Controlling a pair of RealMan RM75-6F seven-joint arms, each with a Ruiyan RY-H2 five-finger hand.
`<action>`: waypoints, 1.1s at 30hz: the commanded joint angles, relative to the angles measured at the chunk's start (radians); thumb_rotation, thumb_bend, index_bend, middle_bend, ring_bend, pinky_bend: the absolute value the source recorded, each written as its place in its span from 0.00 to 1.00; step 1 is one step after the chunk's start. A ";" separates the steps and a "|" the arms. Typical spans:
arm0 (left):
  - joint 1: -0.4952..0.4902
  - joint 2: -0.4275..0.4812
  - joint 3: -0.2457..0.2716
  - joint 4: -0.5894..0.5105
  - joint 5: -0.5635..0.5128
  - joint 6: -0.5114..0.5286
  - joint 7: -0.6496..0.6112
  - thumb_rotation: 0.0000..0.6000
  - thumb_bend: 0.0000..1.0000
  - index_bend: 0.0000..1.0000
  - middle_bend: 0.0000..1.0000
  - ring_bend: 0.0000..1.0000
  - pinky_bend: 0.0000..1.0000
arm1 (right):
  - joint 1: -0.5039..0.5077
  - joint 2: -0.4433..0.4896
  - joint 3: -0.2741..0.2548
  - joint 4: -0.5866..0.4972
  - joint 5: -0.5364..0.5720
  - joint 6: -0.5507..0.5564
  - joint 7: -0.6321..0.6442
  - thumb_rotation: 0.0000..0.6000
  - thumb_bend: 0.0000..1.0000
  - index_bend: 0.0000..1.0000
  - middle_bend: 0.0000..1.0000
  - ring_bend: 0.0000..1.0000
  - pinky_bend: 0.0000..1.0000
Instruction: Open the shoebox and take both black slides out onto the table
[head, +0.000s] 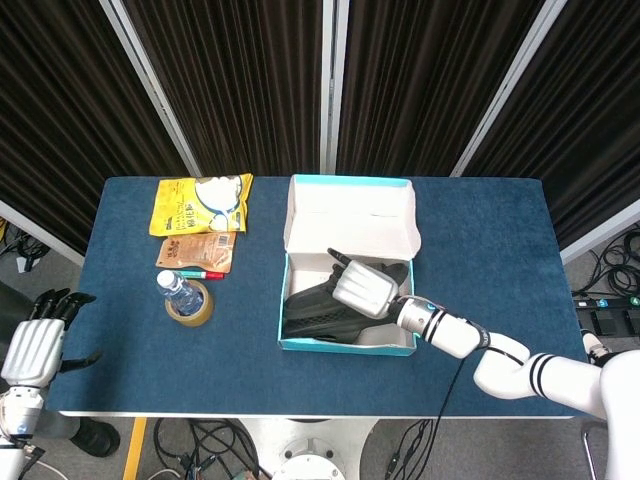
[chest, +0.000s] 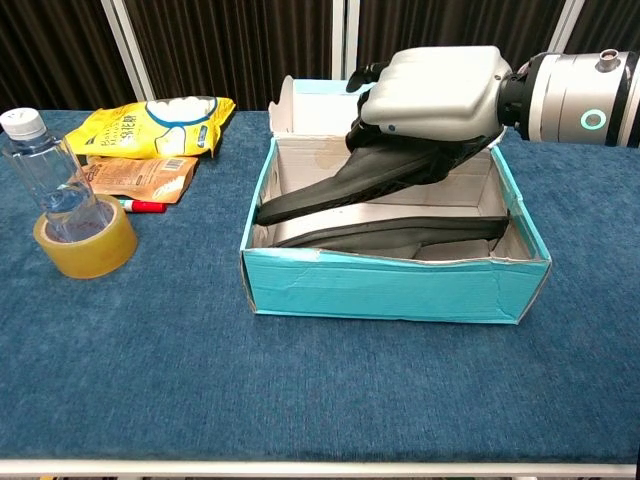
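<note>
The teal shoebox stands open at the middle of the table, its lid folded back. My right hand grips one black slide and holds it tilted, heel end raised above the box walls, toe end still inside. The second black slide lies flat on the box bottom beneath it. My left hand hangs off the table's left edge with fingers apart, holding nothing.
A water bottle stands inside a roll of tape at the left. Behind them lie a yellow snack bag, a brown packet and a red marker. Dark curtains close off the back.
</note>
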 joint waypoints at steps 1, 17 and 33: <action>0.002 -0.001 0.001 0.002 0.001 0.002 -0.003 1.00 0.10 0.21 0.19 0.10 0.09 | -0.017 0.002 0.006 0.012 -0.014 0.064 0.102 1.00 0.90 0.91 0.72 0.48 0.11; -0.003 -0.007 -0.006 0.015 0.013 0.014 -0.011 1.00 0.10 0.21 0.19 0.10 0.09 | -0.271 0.095 0.024 0.086 0.066 0.420 0.196 1.00 0.88 0.89 0.73 0.48 0.11; -0.002 -0.005 -0.004 0.003 0.016 0.019 -0.001 1.00 0.10 0.21 0.19 0.10 0.09 | -0.426 0.164 -0.043 0.140 0.271 0.227 0.119 1.00 0.87 0.85 0.72 0.47 0.11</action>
